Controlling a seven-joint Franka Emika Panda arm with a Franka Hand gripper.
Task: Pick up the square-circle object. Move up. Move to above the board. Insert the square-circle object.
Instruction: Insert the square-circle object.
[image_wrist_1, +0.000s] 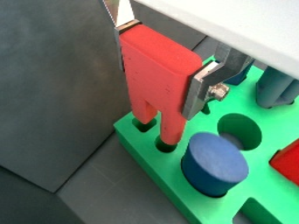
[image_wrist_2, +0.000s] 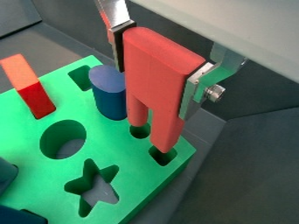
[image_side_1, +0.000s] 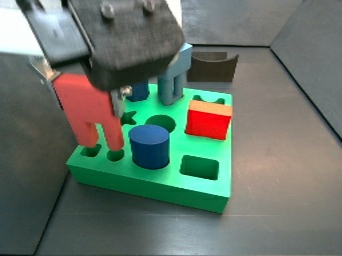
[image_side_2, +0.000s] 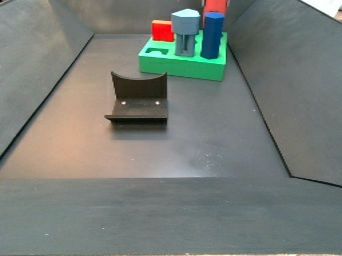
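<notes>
Now the square-circle object (image_wrist_2: 158, 83) is standing upright with its two legs entering holes at the corner of the board (image_wrist_2: 47, 184). Gripper (image_wrist_2: 163, 70) fingers are clamping its upper body. Pick, lift and transfer look done; full seating and release remain. Dark blue cylinder (image_wrist_2: 107, 92) at its 9 o'clock.

The gripper (image_wrist_2: 158, 66) holds the square-circle object (image_wrist_2: 156, 83) at the board (image_side_1: 214, 192) corner; a dark blue cylinder (image_side_1: 148, 146) crowds beside it; the surrounding floor (image_side_2: 160, 150) lies open.

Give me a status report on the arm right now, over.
Pincer over the board's corner, shut on the square-circle object. Its legs entering their holes. Dark blue cylinder close beside; nothing blocking.
</notes>
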